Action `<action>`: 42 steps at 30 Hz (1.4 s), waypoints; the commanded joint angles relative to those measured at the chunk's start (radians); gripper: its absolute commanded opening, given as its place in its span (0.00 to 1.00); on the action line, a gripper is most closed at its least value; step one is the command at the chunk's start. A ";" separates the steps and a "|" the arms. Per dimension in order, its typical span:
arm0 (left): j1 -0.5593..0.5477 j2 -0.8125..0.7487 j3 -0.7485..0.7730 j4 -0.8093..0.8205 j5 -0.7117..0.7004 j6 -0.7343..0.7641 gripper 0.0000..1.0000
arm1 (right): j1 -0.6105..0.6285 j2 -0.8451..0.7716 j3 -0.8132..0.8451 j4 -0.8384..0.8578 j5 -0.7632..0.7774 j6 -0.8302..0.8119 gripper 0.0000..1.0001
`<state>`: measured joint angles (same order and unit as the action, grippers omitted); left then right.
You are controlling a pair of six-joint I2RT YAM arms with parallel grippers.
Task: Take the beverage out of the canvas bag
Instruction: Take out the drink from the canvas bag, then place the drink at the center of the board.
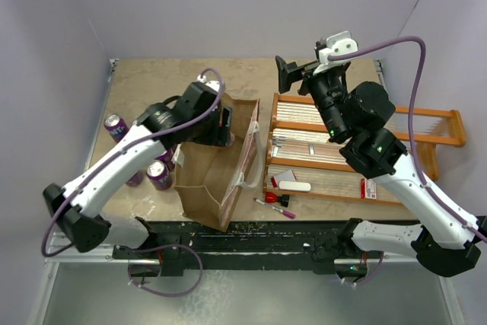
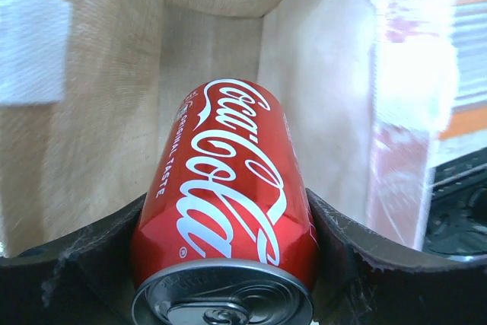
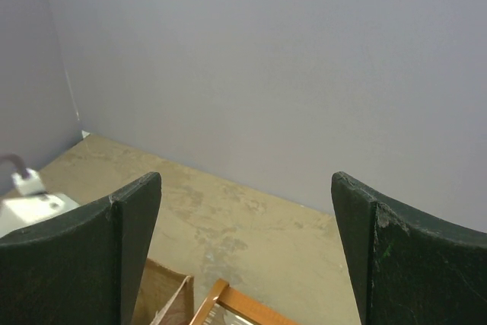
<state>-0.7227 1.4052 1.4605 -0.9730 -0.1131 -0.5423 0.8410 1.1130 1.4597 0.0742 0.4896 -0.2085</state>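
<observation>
The canvas bag (image 1: 217,180) lies open on the table, its white handles (image 1: 249,159) toward the orange rack. My left gripper (image 1: 221,129) reaches into its mouth. In the left wrist view a red Coca-Cola can, the beverage (image 2: 228,180), lies inside the bag (image 2: 99,150) with its top toward the camera. The left gripper (image 2: 228,203) is shut on it, one black finger pressed against each side. My right gripper (image 1: 288,74) is raised over the far end of the rack, and in its own view the right gripper (image 3: 247,188) is open with nothing between the fingers.
Several purple cans (image 1: 116,125) stand on the table left of the bag, one of them (image 1: 160,174) close to its side. The orange wooden-framed rack (image 1: 335,150) lies right of the bag. A pen (image 1: 275,208) lies near the table's front edge.
</observation>
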 commanded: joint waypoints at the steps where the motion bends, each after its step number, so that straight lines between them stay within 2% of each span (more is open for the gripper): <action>1: -0.005 -0.142 0.077 0.013 -0.015 -0.008 0.00 | -0.005 -0.001 0.034 0.052 -0.027 0.027 0.93; 4: -0.005 -0.200 0.084 0.050 -0.038 0.052 0.00 | -0.005 0.001 0.028 0.039 -0.037 0.045 0.93; 10: -0.004 -0.258 0.165 0.145 -0.207 0.139 0.00 | -0.005 0.007 0.046 0.017 -0.055 0.072 0.93; 17: -0.005 -0.242 0.218 0.272 -0.667 0.290 0.00 | -0.005 0.008 0.062 -0.011 -0.075 0.081 0.93; 21: 0.008 -0.229 0.158 0.364 -0.892 0.349 0.00 | -0.005 0.000 0.062 -0.024 -0.088 0.095 0.93; 23: 0.056 -0.238 0.091 0.441 -0.900 0.409 0.00 | -0.005 -0.005 0.059 -0.027 -0.101 0.102 0.93; 24: 0.091 -0.241 0.067 0.445 -0.886 0.391 0.00 | -0.005 -0.005 0.059 -0.029 -0.107 0.105 0.93; 31: 0.453 -0.254 0.011 0.310 -0.623 0.137 0.00 | -0.005 -0.013 0.065 -0.047 -0.136 0.114 0.93; 34: 0.623 -0.269 -0.020 0.287 -0.511 0.079 0.00 | -0.005 -0.020 0.063 -0.058 -0.145 0.119 0.93; 38: 0.899 -0.207 -0.004 0.147 -0.270 -0.029 0.00 | -0.005 -0.041 0.035 -0.056 -0.157 0.130 0.93; 40: 0.950 -0.176 0.012 0.070 -0.294 -0.099 0.00 | -0.005 -0.048 0.023 -0.058 -0.160 0.129 0.94; 42: 0.957 -0.188 0.001 0.063 -0.329 -0.127 0.00 | -0.005 -0.055 0.015 -0.064 -0.157 0.119 0.94</action>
<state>0.1936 1.2236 1.4227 -0.8692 -0.4896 -0.5293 0.8410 1.1000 1.4796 -0.0181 0.3466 -0.0948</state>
